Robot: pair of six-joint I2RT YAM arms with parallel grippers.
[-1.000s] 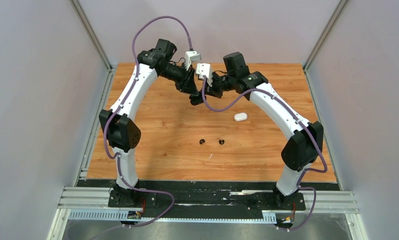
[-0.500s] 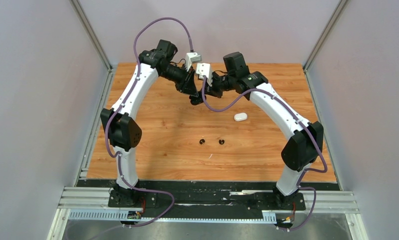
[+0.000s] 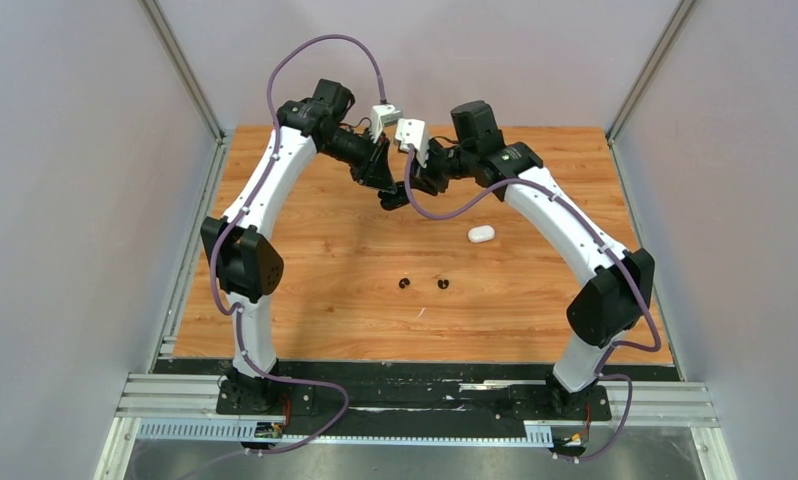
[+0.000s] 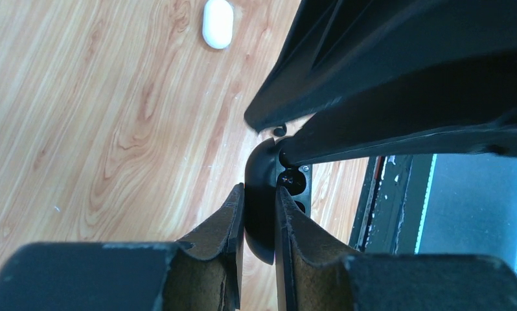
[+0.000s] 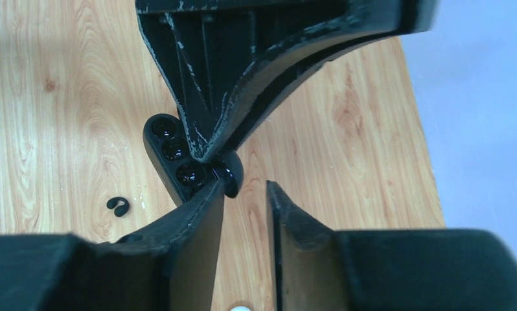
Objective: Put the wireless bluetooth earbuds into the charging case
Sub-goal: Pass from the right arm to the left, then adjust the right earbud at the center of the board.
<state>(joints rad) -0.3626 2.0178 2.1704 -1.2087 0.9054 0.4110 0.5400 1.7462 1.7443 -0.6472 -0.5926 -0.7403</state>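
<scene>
My left gripper (image 3: 392, 199) is shut on an open black charging case (image 4: 261, 194) and holds it above the table; its fingertips (image 4: 235, 201) clamp the lid. The case's wells (image 5: 177, 155) face my right gripper (image 5: 245, 189). That gripper is open and empty, with its left finger (image 5: 204, 207) against the case's edge. Two black earbuds (image 3: 405, 284) (image 3: 442, 283) lie on the table in front. One shows in the right wrist view (image 5: 118, 206). A closed white case (image 3: 481, 234) lies to the right and also shows in the left wrist view (image 4: 218, 23). No white earbuds show.
The two arms meet above the far middle of the wooden table (image 3: 305, 290). Grey walls stand on both sides, and a metal rail (image 3: 415, 400) runs along the near edge.
My right wrist has shifted slightly back and up beside the black case. The left arm, the case and the earbuds have stayed put.
</scene>
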